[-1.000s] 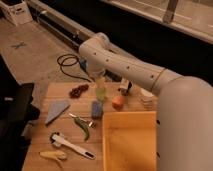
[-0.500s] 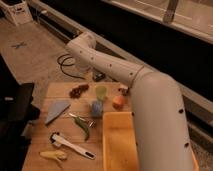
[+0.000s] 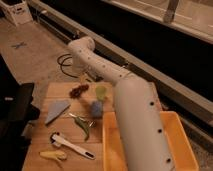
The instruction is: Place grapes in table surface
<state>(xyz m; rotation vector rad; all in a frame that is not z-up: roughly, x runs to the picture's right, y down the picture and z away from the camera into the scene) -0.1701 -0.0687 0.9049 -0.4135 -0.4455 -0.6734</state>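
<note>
The grapes point(image 3: 78, 90), a small dark reddish-brown cluster, lie on the light tan plank table surface point(image 3: 47, 132) near its far edge. The white arm point(image 3: 127, 107) rises from the lower right, bends at an elbow point(image 3: 82, 49) and comes down behind the table's far edge. My gripper point(image 3: 89, 78) is at the arm's end, just behind and to the right of the grapes and left of the green cup point(image 3: 101, 92). I see nothing held in it.
A blue object point(image 3: 96, 108) sits below the cup. A grey wedge point(image 3: 56, 111), a green pepper point(image 3: 82, 126), a white-handled brush point(image 3: 70, 145) and a yellow banana point(image 3: 54, 155) lie toward the front. A big yellow bin point(image 3: 176, 142) stands right, partly behind the arm.
The arm has swung left and now fills less of the view, though hiding the orange fruit. The gripper end has moved over by the grapes, which stay on the table.
</note>
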